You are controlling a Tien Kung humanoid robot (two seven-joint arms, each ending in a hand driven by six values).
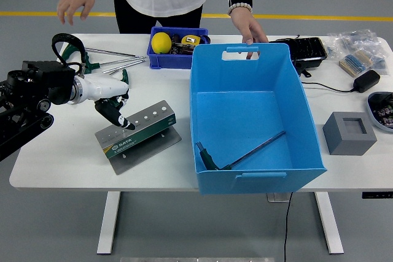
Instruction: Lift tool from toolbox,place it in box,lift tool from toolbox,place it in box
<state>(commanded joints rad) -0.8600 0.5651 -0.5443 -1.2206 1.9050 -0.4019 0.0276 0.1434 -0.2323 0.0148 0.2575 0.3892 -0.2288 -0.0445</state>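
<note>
1. Your left hand (112, 107) reaches in from the left and hangs over the left end of the green toolbox (139, 130). Its fingers (120, 119) are curled down onto the block's top, apparently pinching one of the small tools seated there, though you cannot tell from this view whether anything is truly gripped. Your right hand is out of view.
2. The toolbox sits skewed on its grey base plate (149, 146), left of the big blue box (250, 118). It looks loose on the table, so judge that a straight upward pull is needed or the block may drag along.
3. Behind the toolbox lie tools with green handles (92, 61) and long metal rods (113, 57); they are clear of the route to the blue box.
4. One angled tool (245, 152) already lies on the blue box's floor, so a first delivery seems done.
5. Behind the blue box, a small blue bin (177, 57) holds a yellow ball (161, 43). The person's hand (250, 32) rests at the blue box's far rim, probably steadying it; their other hand (74, 7) is raised far behind the toolbox.
6. Right of the blue box stands a grey block (349, 133), well apart.
</note>
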